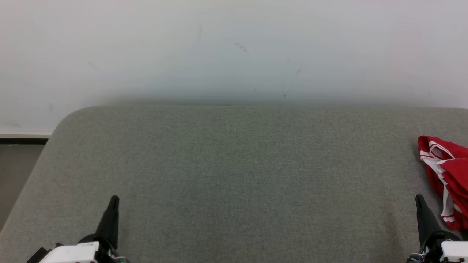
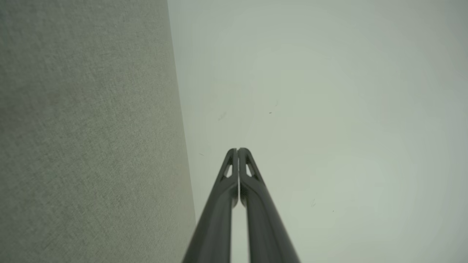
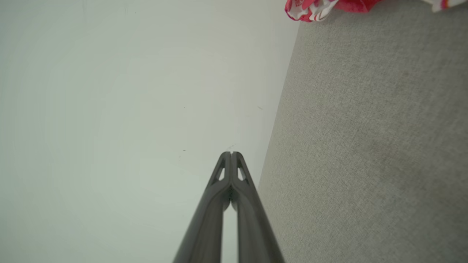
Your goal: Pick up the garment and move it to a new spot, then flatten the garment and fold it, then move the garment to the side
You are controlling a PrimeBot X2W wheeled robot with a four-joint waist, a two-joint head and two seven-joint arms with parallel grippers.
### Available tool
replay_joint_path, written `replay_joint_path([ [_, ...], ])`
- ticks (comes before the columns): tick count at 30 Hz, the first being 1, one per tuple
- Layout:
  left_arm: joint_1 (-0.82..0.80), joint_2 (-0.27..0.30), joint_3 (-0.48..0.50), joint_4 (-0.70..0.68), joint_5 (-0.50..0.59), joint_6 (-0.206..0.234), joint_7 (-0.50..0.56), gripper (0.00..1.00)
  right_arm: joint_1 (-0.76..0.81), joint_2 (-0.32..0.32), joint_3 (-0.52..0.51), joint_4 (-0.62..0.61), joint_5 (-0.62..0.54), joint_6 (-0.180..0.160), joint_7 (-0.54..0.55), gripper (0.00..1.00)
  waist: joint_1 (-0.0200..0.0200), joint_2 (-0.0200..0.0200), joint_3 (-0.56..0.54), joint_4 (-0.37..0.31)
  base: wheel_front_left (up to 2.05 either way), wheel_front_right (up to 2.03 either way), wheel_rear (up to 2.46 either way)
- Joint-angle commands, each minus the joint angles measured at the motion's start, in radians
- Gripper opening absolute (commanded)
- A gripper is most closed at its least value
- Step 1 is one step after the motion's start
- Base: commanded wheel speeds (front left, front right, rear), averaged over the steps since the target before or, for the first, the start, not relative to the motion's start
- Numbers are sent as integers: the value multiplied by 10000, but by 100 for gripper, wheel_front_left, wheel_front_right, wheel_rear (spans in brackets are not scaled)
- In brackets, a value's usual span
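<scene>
red garment [image 1: 453, 171] bunched, cut off at the right edge; left gripper [image 1: 114, 199] and right gripper [image 1: 418, 198] both clenched tight.

No legible text, label, brand, number or sign found. Red garment [image 1: 453, 171], right edge of frame: white stripes, no lettering readable. Wall [image 1: 146, 54], upper frame: faint scuffs, not characters. Grey surface [image 1: 234, 175]: plain weave.
</scene>
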Motion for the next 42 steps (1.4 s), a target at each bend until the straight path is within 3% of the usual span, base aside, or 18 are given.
replay_joint_path([
  [1, -112, 0, 52, 4, 72, -21, 42, 0, -131, -10, -40, -39, 22, -19, 30, 0, 0, 0, 0, 0, 0, 0, 0],
  [42, -121, -49, 134, 7, 163, -21, 105, 0, -131, -10, -37, -39, 24, -19, 28, 0, 0, 0, 0, 0, 0, 0, 0],
])
